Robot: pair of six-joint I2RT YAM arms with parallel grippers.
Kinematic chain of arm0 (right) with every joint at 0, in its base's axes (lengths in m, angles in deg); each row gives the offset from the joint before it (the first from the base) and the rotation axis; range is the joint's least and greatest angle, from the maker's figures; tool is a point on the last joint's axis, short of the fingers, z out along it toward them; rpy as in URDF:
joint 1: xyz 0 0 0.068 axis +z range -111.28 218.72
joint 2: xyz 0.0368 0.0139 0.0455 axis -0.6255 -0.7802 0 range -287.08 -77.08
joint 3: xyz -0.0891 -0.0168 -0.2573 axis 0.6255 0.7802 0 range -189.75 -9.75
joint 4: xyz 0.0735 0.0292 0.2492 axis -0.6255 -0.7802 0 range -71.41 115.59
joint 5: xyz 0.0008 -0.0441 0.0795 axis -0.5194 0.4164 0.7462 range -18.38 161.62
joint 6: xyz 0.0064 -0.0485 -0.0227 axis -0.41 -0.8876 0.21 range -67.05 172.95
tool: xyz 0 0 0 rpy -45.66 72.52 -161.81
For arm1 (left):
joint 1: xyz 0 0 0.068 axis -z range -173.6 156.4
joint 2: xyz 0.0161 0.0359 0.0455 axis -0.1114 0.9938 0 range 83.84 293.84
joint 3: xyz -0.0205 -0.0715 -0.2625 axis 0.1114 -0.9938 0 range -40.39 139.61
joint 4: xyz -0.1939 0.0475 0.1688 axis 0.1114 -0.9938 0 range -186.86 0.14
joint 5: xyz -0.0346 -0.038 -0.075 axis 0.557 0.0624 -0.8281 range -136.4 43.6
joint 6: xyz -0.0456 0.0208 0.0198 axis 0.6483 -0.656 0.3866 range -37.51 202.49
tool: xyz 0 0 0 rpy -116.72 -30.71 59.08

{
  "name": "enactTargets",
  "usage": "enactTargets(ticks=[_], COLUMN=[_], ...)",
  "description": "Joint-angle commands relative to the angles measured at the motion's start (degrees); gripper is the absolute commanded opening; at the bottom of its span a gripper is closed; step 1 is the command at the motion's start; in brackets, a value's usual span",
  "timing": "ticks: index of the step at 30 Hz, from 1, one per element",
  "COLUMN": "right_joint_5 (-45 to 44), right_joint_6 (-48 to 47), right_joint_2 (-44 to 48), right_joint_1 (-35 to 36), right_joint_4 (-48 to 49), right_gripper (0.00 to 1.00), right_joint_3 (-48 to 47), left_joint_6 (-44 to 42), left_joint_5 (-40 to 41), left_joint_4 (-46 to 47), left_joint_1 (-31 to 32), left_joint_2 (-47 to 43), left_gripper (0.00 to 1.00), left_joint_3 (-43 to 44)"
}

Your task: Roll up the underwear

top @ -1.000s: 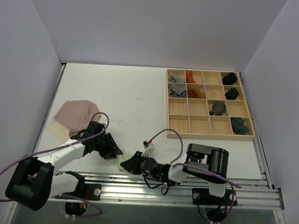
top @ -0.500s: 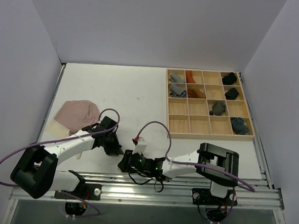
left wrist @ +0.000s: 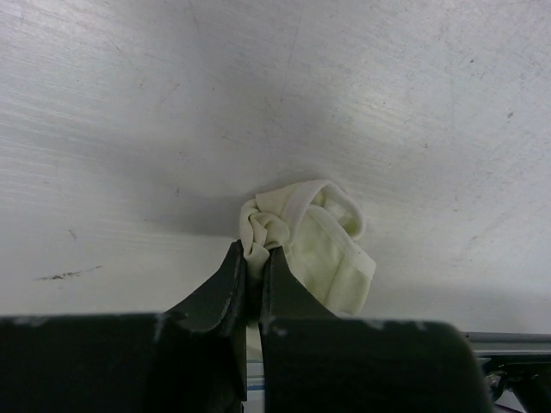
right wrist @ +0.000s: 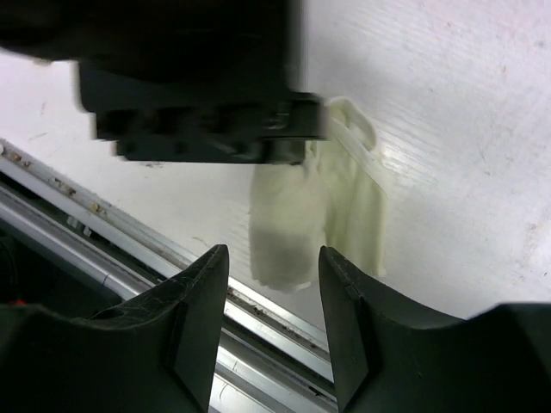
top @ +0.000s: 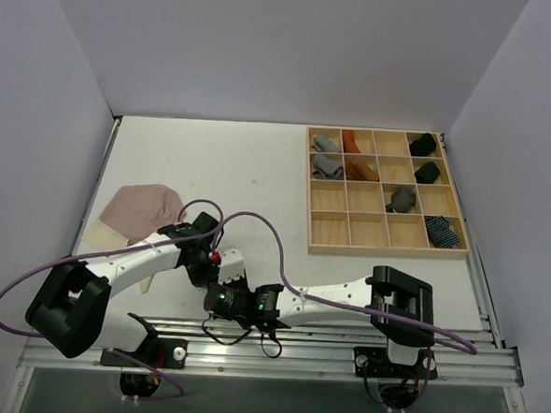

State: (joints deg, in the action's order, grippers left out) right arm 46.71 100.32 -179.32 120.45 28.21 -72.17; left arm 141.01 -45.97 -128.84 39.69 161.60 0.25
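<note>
The left gripper [left wrist: 255, 255] was pressed together on a gathered fold of the pale yellow-green underwear [left wrist: 323, 245], its two dark fingers nearly meeting with the wrinkled cloth pinched between their tips. The rest of that underwear lay bunched on the white desk [left wrist: 172, 103] just beyond and to one side of the fingers, loosely folded over itself.

The right gripper [right wrist: 274, 258] was spread, its fingers [right wrist: 200, 301] standing well apart on either side of the same pale cloth [right wrist: 349, 202] as seen from the right wrist. Whether they touched it could not be told. The left arm's dark, blurred gripper body filled the upper part of that view, directly above the cloth.

From the top camera both grippers met low on the desk, close to the metal rail [top: 342, 346] at its near edge, the left gripper [top: 206, 264] just beside the right gripper [top: 221, 295]. The pale underwear was hidden beneath them there.

The pink underwear [top: 144, 208] lay flat and unrolled near the left edge of the desk, its beige part [top: 100, 238] toward the near side, just beside the left arm. Well apart on the right stood a wooden tray [top: 309, 192] of compartments, several holding rolls: grey, rust, black and one blue-striped roll [top: 440, 233].
</note>
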Motion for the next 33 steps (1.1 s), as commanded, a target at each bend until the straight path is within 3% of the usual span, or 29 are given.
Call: enactTargets(ticks=[1, 17, 21, 22, 26, 30, 33], right_joint_5=[-5.68, -9.81, -8.68, -7.54, 1.07, 9.16, 14.52], right_joint_6=[-7.02, -13.98, -10.74, -7.85, -0.65, 5.70, 8.60], right_joint_2=[-1.82, -14.12, -14.22, -13.70, -8.44, -4.56, -2.53], right_joint_1=[2.11, 3.87, 3.52, 3.17, 0.28, -3.14, -5.78], right_joint_4=[-6.21, -13.33, -12.63, -11.07, -0.44, 13.01, 25.31], right_gripper=[0.42, 0.41, 0.08, 0.06, 0.03, 0.01, 0.01], right_joint_3=[-4.20, -13.43, -10.99, -9.67, 4.44, 17.80, 26.34], left_joint_6=[0.45, 1.24, 2.03, 2.03, 0.54, -2.09, -5.17], left_joint_5=[3.62, 3.53, 3.18, 3.53, 3.27, 2.39, 1.51], left_joint_4=[-3.91, -5.31, -7.94, -8.65, -11.02, -12.08, -10.16], left_joint_1=[0.62, 0.80, 0.37, 0.10, -4.63, -8.42, -8.51], left_joint_2=[0.99, 2.58, 2.67, 2.40, -1.19, -4.01, -5.33], left_gripper=[0.02, 0.02, 0.02, 0.04, 0.31, 0.46, 0.50], left_joint_3=[1.37, 2.16, 3.04, 3.47, 5.67, 6.99, 6.91])
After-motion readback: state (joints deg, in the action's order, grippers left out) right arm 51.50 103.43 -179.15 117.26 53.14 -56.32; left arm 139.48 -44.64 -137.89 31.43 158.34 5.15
